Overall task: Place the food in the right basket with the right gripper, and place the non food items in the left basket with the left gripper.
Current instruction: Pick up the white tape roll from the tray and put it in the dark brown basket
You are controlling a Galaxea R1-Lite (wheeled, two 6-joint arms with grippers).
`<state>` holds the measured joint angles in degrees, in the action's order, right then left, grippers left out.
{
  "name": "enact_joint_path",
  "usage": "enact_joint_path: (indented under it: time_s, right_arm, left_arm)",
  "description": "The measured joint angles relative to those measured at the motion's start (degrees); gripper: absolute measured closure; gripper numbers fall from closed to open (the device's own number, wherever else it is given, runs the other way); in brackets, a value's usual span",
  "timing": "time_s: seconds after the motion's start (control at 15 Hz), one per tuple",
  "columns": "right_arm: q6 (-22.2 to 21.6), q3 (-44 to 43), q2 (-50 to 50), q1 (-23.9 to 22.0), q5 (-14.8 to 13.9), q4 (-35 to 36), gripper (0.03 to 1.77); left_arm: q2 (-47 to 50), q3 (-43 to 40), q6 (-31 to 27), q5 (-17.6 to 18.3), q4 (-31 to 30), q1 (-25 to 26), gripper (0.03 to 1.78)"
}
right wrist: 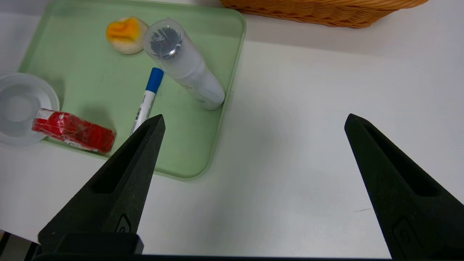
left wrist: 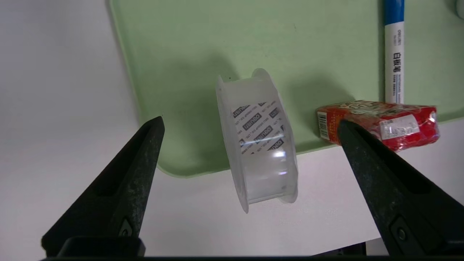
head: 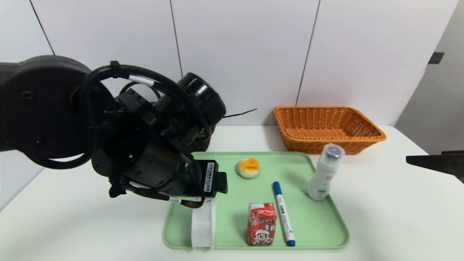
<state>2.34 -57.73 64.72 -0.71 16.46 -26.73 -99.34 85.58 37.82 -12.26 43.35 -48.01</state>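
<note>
The left gripper [left wrist: 250, 125] hangs over the near left corner of the green tray [head: 326, 217], fingers spread wide, holding nothing. Between them, lower down, the tape roll [left wrist: 259, 137] stands on its edge, right at the tray's corner. That looks like the first pick.

Standing on edge, the roll can tip or trundle off if one finger lands before the other, and it sits so near the lip that a nudge could send it onto the table [head: 398, 217]. The red carton [left wrist: 380, 121] lies just beside the roll, close to one finger's line, so a descent drifting that way may clip it or catch it in the close. The roll's faces look slick, so a pinch across the rims may slide.

The dark basket is almost wholly hidden behind the left arm from the head view, so I cannot judge the drop-off path.

The right gripper [right wrist: 253, 123] waits out over bare table to the right of the tray, fingers also wide apart and empty. The bun [head: 248, 168], marker [head: 284, 214] and upright bottle [head: 325, 177] are all on the tray; the orange basket [head: 328, 127] stands empty behind it. The bottle is tall and near the right edge, so a passing arm could topple it.
</note>
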Motion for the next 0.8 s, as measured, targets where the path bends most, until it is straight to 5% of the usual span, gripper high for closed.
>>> enact_joint_path:
  time_s: [0.8]
  right_arm:
    - [-0.11, 4.55, -0.26, 0.00, 0.05, 7.28, 0.09]
  left_arm:
    - [-5.64, -0.57, 5.27, 0.33, 3.40, 0.02, 0.12]
